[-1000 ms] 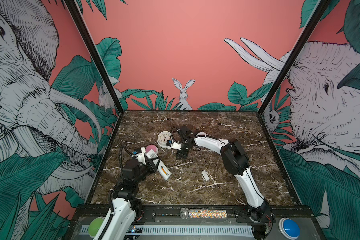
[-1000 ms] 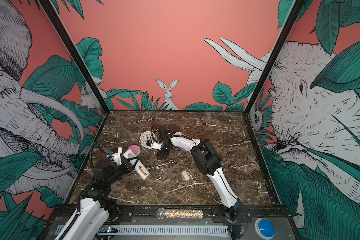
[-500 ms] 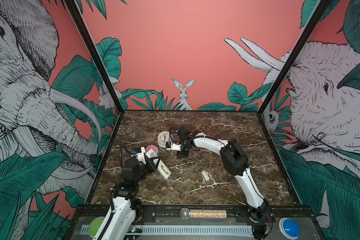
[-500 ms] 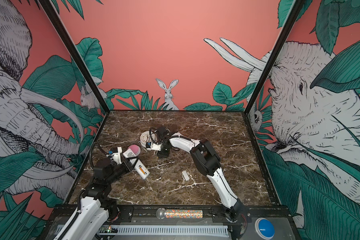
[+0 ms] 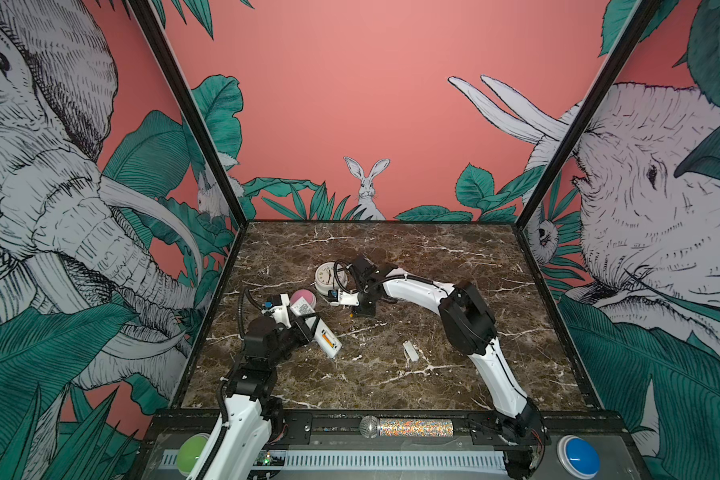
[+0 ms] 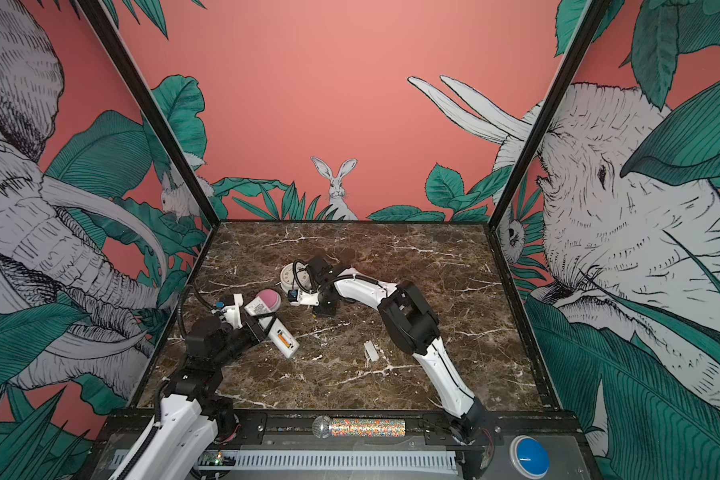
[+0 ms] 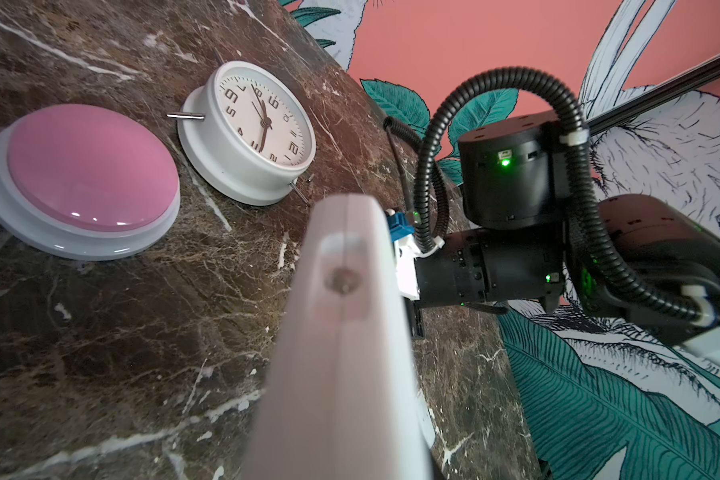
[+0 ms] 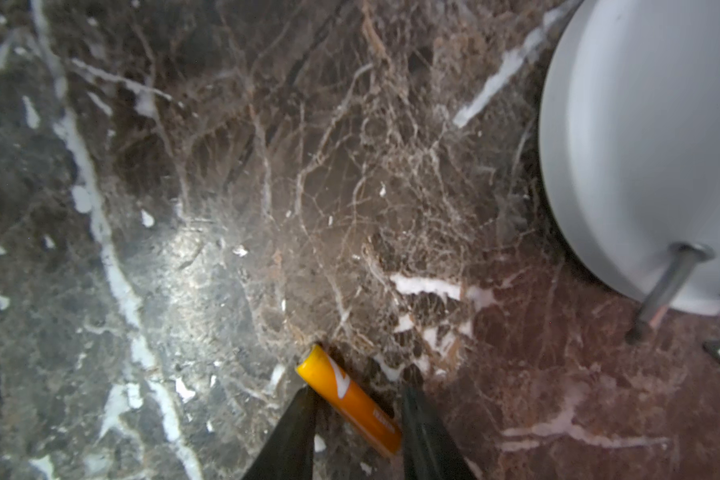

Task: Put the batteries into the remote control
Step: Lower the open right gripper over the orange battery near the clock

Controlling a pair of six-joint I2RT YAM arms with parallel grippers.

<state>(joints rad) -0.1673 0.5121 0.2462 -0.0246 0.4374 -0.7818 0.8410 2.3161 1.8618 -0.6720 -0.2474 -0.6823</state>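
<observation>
Left fingers (image 5: 303,329): clamped on the remote control (image 5: 332,352), same as a second ago. The remote is held tilted with its back up and the compartment open.
Seated battery (image 5: 328,340): an orange cell already lying in the compartment.
Right fingers (image 8: 427,440): narrowed over the last second. They are now part-open, one each side of the loose battery (image 8: 350,405), with the tips close against it. No firm hold is evident yet.
Loose battery: flat on the surface, skewed across the gap between the fingers, near the clock's metal feet.
Meaning: the second cell is about to be picked up. Judged roughly halfway, with one in and one still to lift and carry to the remote. The skewed lie may let it pivot as the fingers close.
Front rail: glitter microphone (image 5: 406,428), green button (image 5: 192,455), blue button (image 5: 578,462).
Surface (image 5: 391,386): dark brown marble with white veins.
White flat piece (image 5: 411,351): likely the compartment cover, lying alone, well apart from the remote.
Pink dome button (image 5: 306,296): just behind the remote's far end.
Clock (image 5: 326,276): white, face up, beside the dome.
Room: salmon walls with elephants at the sides, and a rabbit (image 5: 366,187) among green leaves at the back.
</observation>
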